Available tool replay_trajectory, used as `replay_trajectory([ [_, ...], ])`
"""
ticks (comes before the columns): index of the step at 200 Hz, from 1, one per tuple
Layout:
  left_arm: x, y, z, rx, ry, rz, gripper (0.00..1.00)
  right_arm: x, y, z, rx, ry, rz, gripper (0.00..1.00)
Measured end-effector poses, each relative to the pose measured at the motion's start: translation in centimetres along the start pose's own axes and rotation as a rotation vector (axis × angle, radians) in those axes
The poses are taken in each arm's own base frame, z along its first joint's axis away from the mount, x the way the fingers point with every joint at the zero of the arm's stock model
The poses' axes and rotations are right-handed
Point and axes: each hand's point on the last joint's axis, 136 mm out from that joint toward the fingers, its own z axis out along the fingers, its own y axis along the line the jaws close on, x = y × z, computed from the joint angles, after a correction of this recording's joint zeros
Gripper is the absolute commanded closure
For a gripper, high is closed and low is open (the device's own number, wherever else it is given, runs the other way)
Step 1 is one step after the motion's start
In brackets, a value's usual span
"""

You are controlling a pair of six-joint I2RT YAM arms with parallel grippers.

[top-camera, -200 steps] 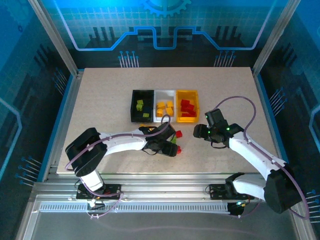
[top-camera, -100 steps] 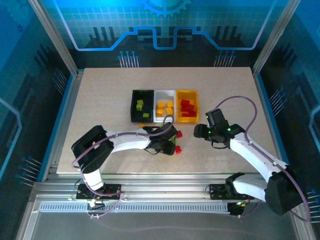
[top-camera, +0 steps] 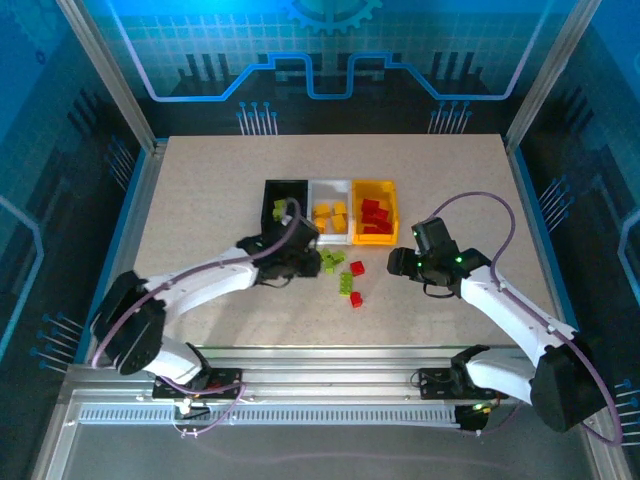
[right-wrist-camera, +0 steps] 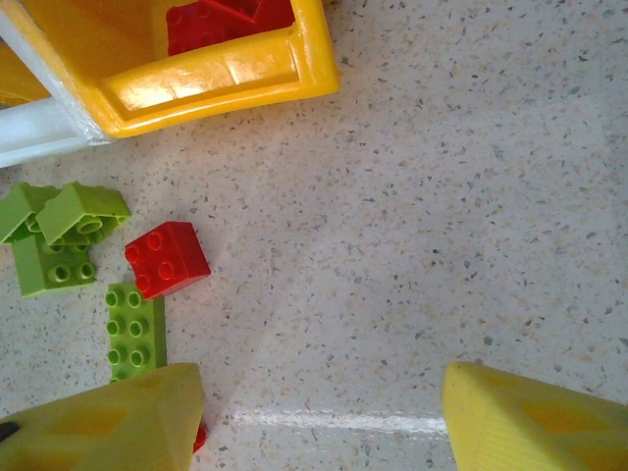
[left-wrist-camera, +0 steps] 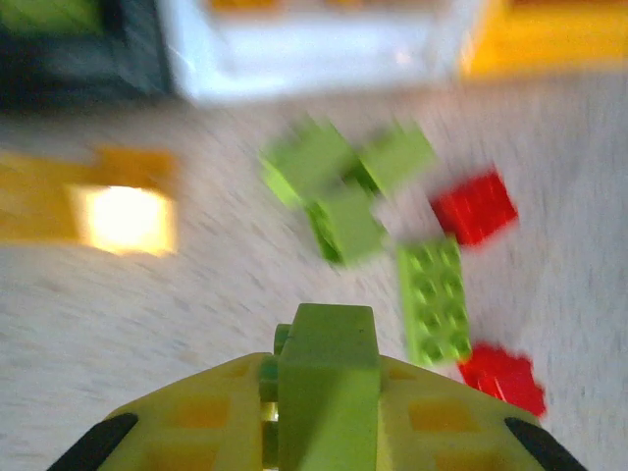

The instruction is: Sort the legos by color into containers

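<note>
one green lego [left-wrist-camera: 329, 358] sits clamped in the left gripper [left-wrist-camera: 322, 427].

Top view looks down; close wrist views share the loose legos [right-wrist-camera: 59, 240].

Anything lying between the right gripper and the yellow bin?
No. In the right wrist view the table between the open right gripper and the yellow bin is bare; a red lego and green legos lie to the side.
</note>
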Motion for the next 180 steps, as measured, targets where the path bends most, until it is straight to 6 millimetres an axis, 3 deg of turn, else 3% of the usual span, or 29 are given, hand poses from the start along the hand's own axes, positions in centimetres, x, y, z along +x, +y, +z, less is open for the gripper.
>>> replay_trajectory([
  [36,-7.5,4.6,-0.9,-0.116,-0.156,-0.144,0.76,0.0,0.0,0.0,0.0,0.0,0.0,0.34],
  [80,-13.3,7.1,2.6,-0.214,-0.203,-0.216,0.74,0.0,0.0,0.0,0.002,-0.002,0.0,0.34],
  [129,-15.2,8.1,5.9,-0.25,-0.182,-0.24,0.48,-0.3,-0.1,-0.8,0.0,-0.027,0.001,0.33],
  [161,-15.2,7.2,5.6,-0.212,-0.176,-0.25,0.29,-0.4,-0.1,-0.9,0.001,-0.032,0.001,0.33],
  [180,-14.6,6.4,4.0,-0.172,-0.188,-0.257,0.18,-0.4,-0.2,-0.9,0.001,-0.032,0.001,0.33],
])
